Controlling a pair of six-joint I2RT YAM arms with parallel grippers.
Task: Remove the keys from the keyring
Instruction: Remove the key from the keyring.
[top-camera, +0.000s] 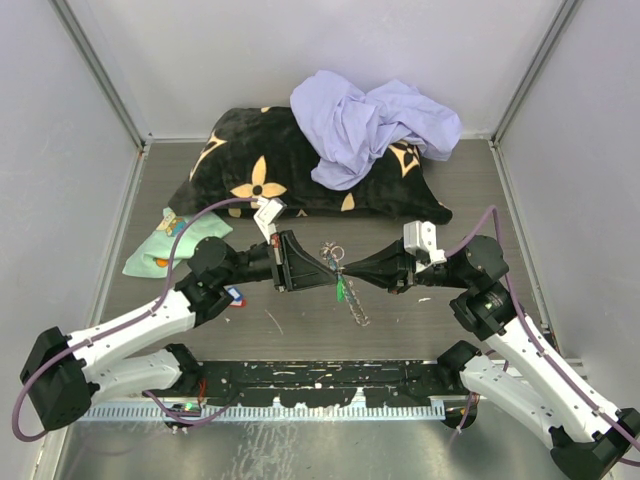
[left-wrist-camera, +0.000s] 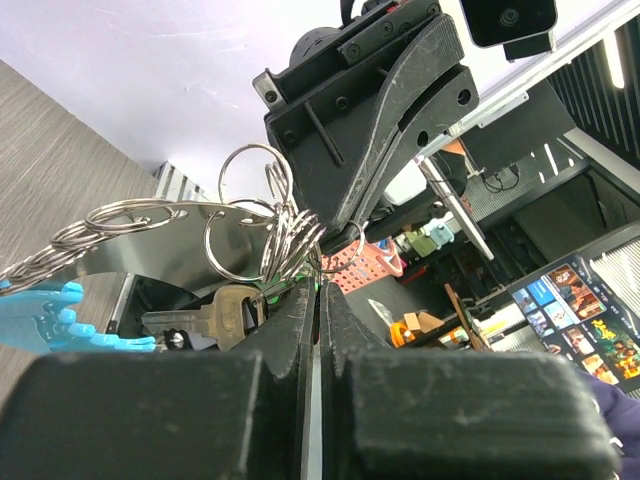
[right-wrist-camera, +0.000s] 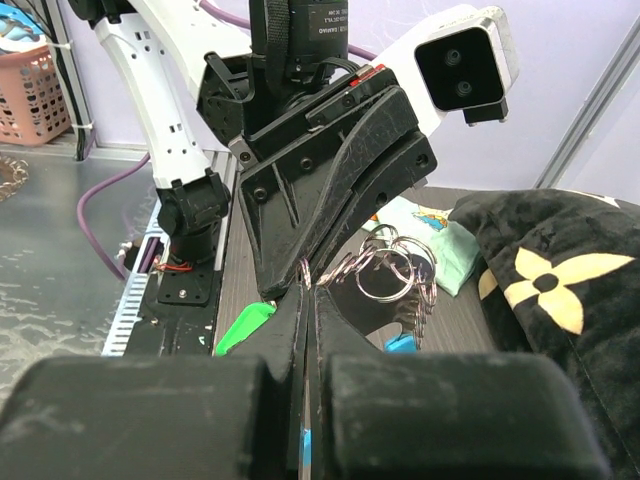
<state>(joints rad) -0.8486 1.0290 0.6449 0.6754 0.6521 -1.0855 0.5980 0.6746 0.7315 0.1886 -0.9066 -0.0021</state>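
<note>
The keyring (top-camera: 333, 254) hangs between my two grippers over the middle of the table. It is a bunch of silver split rings (left-wrist-camera: 285, 232) with a chain (top-camera: 356, 308) hanging well above the tabletop. A light-blue plastic piece (left-wrist-camera: 42, 316) hangs on the chain. A brass key (left-wrist-camera: 222, 315) and a green tag (right-wrist-camera: 243, 326) dangle below the rings. My left gripper (left-wrist-camera: 320, 287) is shut, its tips pinching at the rings. My right gripper (right-wrist-camera: 308, 291) faces it tip to tip, shut on a ring (right-wrist-camera: 305, 268). A small red and blue tag (top-camera: 235, 297) lies by the left arm.
A black pillow with yellow flowers (top-camera: 250, 165) lies at the back with a lavender cloth (top-camera: 370, 125) heaped on it. A mint-green cloth (top-camera: 165, 248) lies at the left. Grey walls close in the left, right and back. The arms' base rail (top-camera: 320, 385) runs along the near edge.
</note>
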